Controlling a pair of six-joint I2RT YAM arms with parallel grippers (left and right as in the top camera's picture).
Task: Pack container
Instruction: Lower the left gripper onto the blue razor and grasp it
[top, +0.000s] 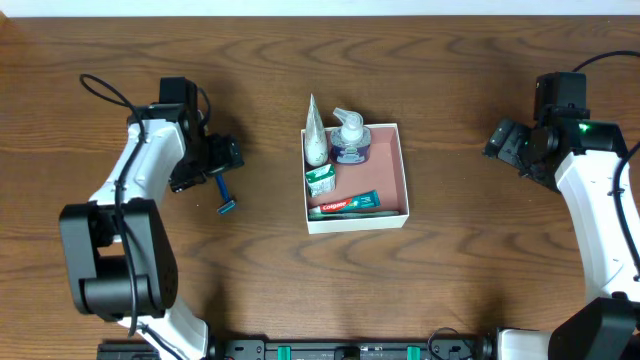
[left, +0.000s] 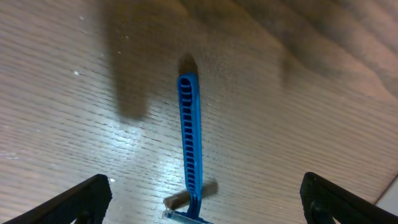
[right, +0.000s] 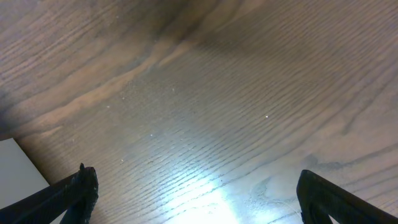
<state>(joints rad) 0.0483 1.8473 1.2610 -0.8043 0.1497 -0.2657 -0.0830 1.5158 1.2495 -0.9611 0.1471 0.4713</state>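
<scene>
Overhead, first. Container (top: 404, 168): one, square, shallow, white-walled, pink inside, at the middle of the surface (top: 460, 300). Contents, four, all in its left and near parts:
- one white tube (top: 316, 138)
- one pump bottle (top: 349, 141)
- one small green-and-white carton (top: 320, 180)
- one toothpaste tube (top: 346, 205), flat along the near wall

The right part of the floor is bare behind the toothpaste. Razor (top: 224, 193): one, blue, lying on the surface well to the left of the container. Left tool (top: 222, 156): one, just above the razor's handle end. Right tool (top: 503, 140): one, well to the right of the container.

Left wrist view. The left tool is spread wide, fingers (left: 84, 200) either side of the razor's ribbed handle, neither touching it. The head is at the lower edge, partly cut off.

Right wrist view. The right tool is spread, pinching nothing, with bare surface beneath. A white corner shows at lower left; what it belongs to cannot be told.

Handling, judged:
- Container: light cardboard, with walls likely to buckle under a squeeze. Best left in place, or steadied at a corner.
- Razor: light, rigid and slim, with ribs that offer grip. Take it mid-handle, clear of the blade.
</scene>
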